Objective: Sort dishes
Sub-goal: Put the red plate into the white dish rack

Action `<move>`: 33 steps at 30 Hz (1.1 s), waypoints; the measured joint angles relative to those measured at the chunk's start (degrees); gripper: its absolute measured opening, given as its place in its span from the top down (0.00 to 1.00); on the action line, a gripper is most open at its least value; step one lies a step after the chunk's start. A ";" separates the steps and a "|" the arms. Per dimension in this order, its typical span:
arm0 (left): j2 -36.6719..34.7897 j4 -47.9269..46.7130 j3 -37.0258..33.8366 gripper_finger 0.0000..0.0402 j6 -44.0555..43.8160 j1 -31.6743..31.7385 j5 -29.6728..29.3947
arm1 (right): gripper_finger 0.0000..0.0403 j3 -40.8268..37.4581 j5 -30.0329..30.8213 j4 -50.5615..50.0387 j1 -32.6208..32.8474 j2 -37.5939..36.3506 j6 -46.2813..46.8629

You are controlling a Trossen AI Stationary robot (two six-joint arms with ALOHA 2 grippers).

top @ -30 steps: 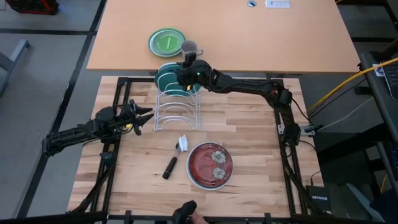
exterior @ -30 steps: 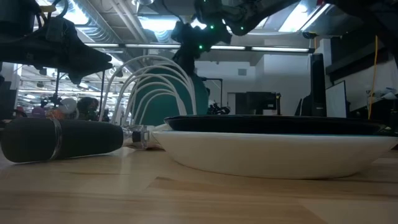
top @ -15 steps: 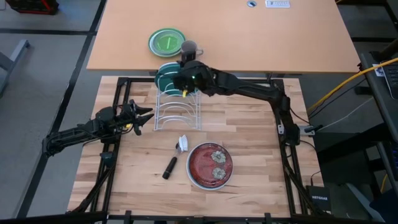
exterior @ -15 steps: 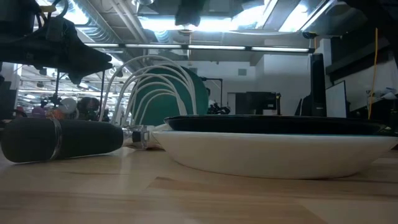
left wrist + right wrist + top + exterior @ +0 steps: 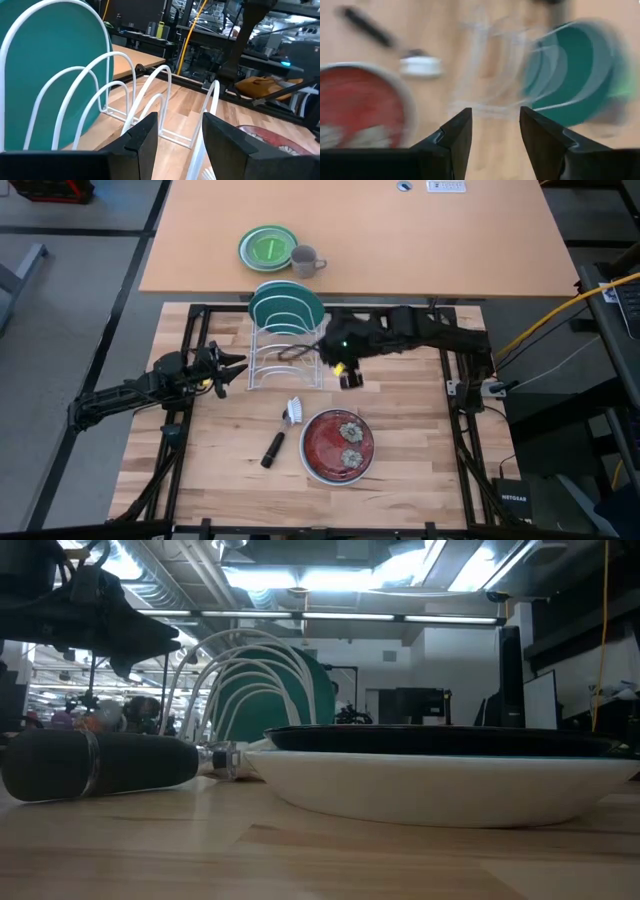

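Observation:
A plain teal plate (image 5: 286, 307) stands on edge in the far slots of a white wire rack (image 5: 287, 360); the left wrist view shows it too (image 5: 45, 75). The dark red patterned plate (image 5: 339, 445) lies flat near the table's near edge. I see a whitish plate under it. My right gripper (image 5: 347, 376) hovers open just right of the rack, pointing down (image 5: 494, 111), holding nothing. My left gripper (image 5: 226, 368) waits open left of the rack, facing its wires (image 5: 180, 117).
A dish brush with a black handle (image 5: 274, 448) and white head (image 5: 293, 411) lies between the rack and the red plate. On the far table stand a small bright green plate (image 5: 267, 248) and a grey mug (image 5: 305, 260). Bare wood lies right of the red plate.
My right gripper has left the teal plate at the rack's far end, risen, and swung toward the table's near edge and right, tipping to point down. The teal plate stays upright in the rack.

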 joint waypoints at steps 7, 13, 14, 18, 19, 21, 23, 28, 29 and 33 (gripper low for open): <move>0.02 0.28 -0.02 0.64 -2.23 0.00 3.66 | 0.58 -7.88 -4.17 -0.83 4.93 0.80 8.13; 0.02 1.79 -0.02 0.64 -5.19 -0.09 12.84 | 0.58 -20.66 -9.89 1.91 7.22 0.80 9.25; 0.02 1.88 -0.02 0.64 -4.94 -0.32 13.64 | 0.58 -22.95 -10.21 2.95 7.23 0.80 9.49; 0.02 1.90 -0.02 0.64 -2.52 -1.70 13.78 | 0.58 -31.19 -10.91 6.16 6.84 0.87 11.22; 0.02 1.90 -0.02 0.64 -1.83 -2.00 13.80 | 0.58 -33.26 -11.13 7.96 6.39 0.82 11.47; 0.02 1.90 -0.02 0.64 -0.94 -2.52 13.80 | 0.58 -37.15 -13.78 11.35 5.68 0.82 12.64; 0.02 1.90 -0.02 0.64 -0.82 -3.03 13.80 | 0.58 -40.69 -16.65 14.93 4.98 0.87 13.83; 0.02 1.90 -0.02 0.64 -0.78 -4.83 13.81 | 0.58 -47.10 -20.86 23.79 3.34 0.87 14.11; 0.02 1.90 -0.02 0.64 -0.77 -5.36 13.82 | 0.58 -47.72 -20.89 24.96 2.88 0.87 14.11; 0.02 1.90 -0.02 0.64 1.12 -8.23 13.88 | 0.58 -49.62 -20.90 27.38 1.12 0.85 15.13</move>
